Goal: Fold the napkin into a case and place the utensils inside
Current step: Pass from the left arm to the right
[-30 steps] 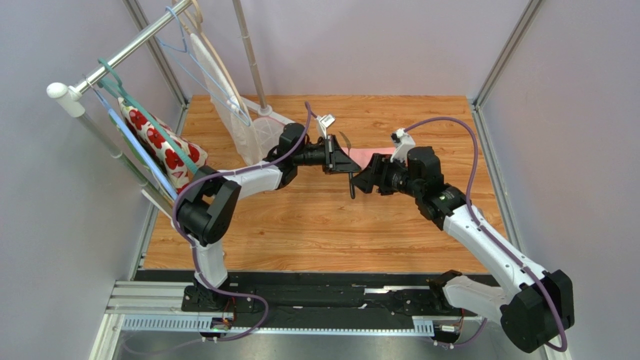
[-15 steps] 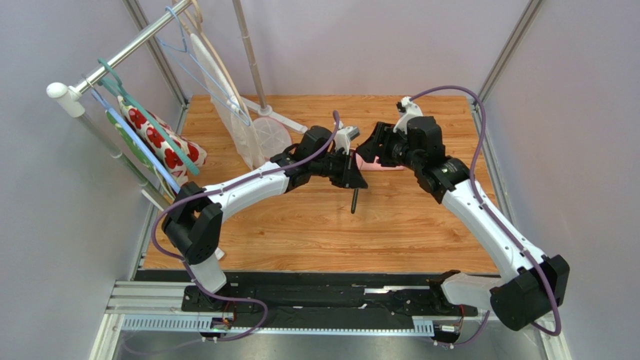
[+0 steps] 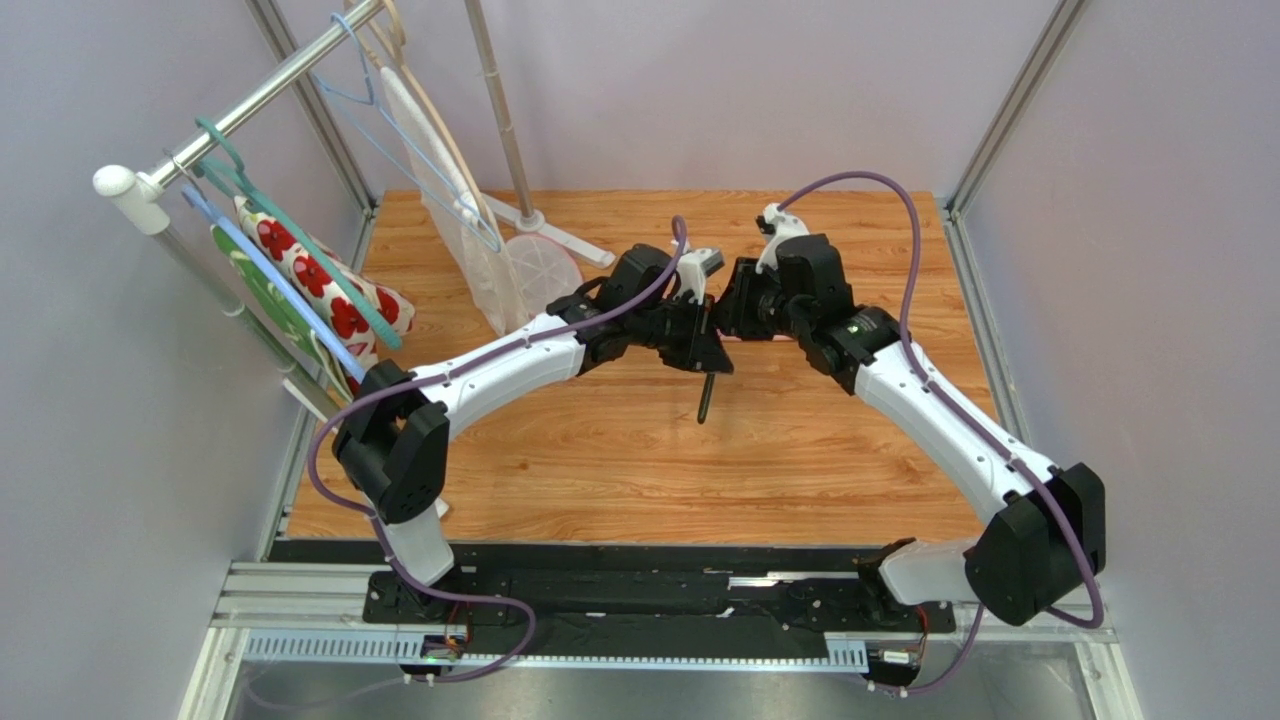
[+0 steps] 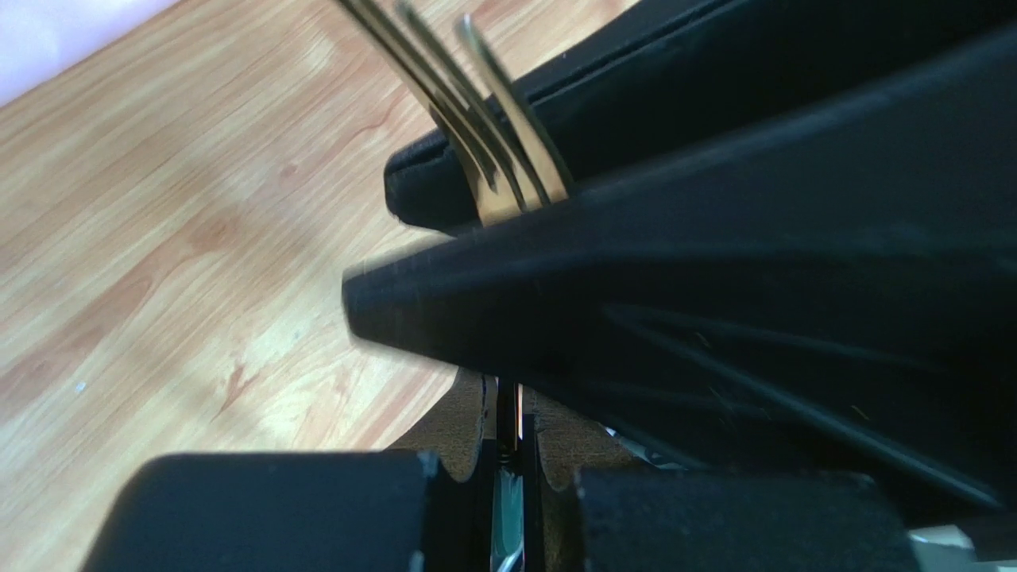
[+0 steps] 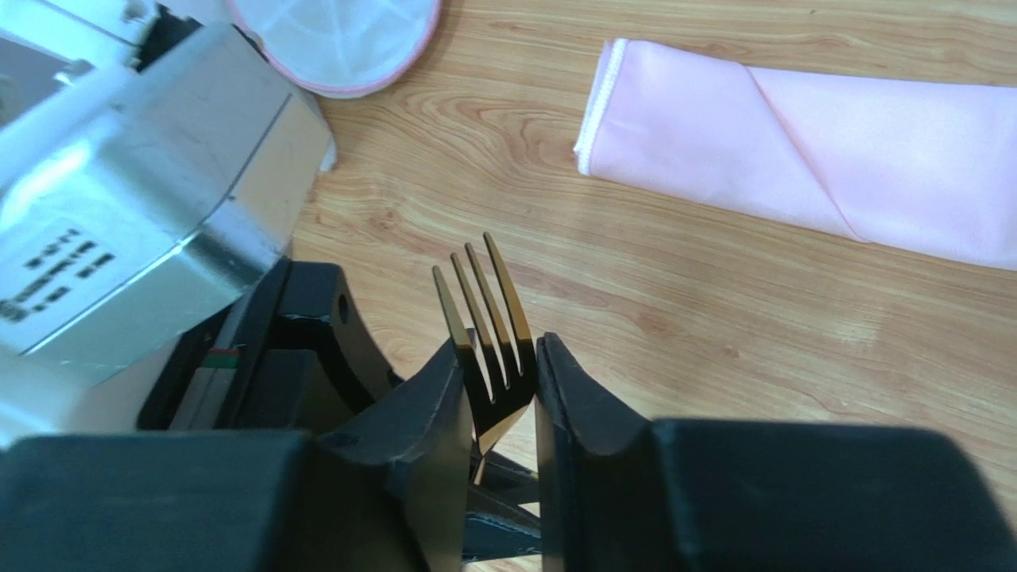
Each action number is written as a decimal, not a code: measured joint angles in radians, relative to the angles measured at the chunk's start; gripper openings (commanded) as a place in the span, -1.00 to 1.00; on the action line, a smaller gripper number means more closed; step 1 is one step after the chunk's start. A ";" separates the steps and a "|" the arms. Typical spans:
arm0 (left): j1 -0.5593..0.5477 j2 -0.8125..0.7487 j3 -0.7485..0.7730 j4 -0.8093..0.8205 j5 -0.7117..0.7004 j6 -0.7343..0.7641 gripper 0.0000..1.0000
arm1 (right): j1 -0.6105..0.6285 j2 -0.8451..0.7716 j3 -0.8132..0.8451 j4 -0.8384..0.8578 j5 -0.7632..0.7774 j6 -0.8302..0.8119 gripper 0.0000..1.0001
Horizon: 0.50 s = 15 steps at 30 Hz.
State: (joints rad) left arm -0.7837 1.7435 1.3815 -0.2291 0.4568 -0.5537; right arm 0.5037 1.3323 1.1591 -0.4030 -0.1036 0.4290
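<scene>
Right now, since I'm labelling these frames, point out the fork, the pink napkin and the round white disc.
fork (image 5: 495,379): right wrist view, on its head below the tines.
napkin (image 5: 860,155): right wrist view, on its upper folded layer.
round white disc (image 5: 340,30): right wrist view, on its netted face.

No text is legible in any view. One printed label (image 5: 42,296) sits on the silver-grey housing (image 5: 155,179) at the left of the right wrist view. It carries several short lines of dark characters, too blurred and oblique to decipher
</scene>
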 measured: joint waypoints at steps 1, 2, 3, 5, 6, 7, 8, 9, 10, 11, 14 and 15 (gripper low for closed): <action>0.000 0.002 0.005 -0.016 -0.008 -0.001 -1.00 | 0.005 0.008 0.000 0.001 0.012 -0.008 -0.92; 0.000 0.004 0.010 -0.035 -0.014 -0.002 -1.00 | 0.012 0.018 0.000 -0.002 0.027 -0.017 -1.00; 0.000 0.007 0.017 -0.056 -0.018 -0.005 -1.00 | 0.019 0.027 0.000 -0.006 0.048 -0.028 -1.00; 0.000 0.011 0.031 -0.087 -0.037 -0.017 -0.72 | 0.026 0.043 0.000 -0.003 0.073 -0.023 -1.00; 0.000 0.013 0.031 -0.091 -0.039 -0.025 -0.57 | 0.027 0.045 0.000 -0.004 0.086 -0.021 -1.00; 0.002 0.013 0.031 -0.088 -0.035 -0.030 -0.46 | 0.031 0.044 -0.002 -0.002 0.100 -0.018 -1.00; 0.009 0.012 0.023 -0.071 -0.024 -0.034 -0.09 | 0.032 0.039 -0.007 0.005 0.113 -0.016 -1.00; 0.017 0.005 -0.003 -0.032 0.013 -0.047 0.10 | 0.033 0.025 -0.024 0.021 0.118 -0.014 -1.00; 0.026 -0.001 -0.025 -0.002 0.049 -0.052 0.22 | 0.031 0.002 -0.051 0.039 0.121 -0.010 -1.00; 0.042 -0.009 -0.061 0.047 0.100 -0.077 0.32 | 0.024 -0.027 -0.087 0.063 0.117 -0.005 -1.00; 0.096 -0.013 -0.145 0.175 0.260 -0.152 0.33 | -0.018 -0.139 -0.199 0.113 0.103 0.032 -1.00; 0.108 -0.013 -0.158 0.201 0.290 -0.171 0.33 | -0.031 -0.169 -0.227 0.134 0.099 0.048 -1.00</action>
State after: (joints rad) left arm -0.6762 1.7306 1.2236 -0.0280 0.7464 -0.7246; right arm 0.4732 1.1629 0.9325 -0.2687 -0.0044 0.4767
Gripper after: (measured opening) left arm 0.663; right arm 0.039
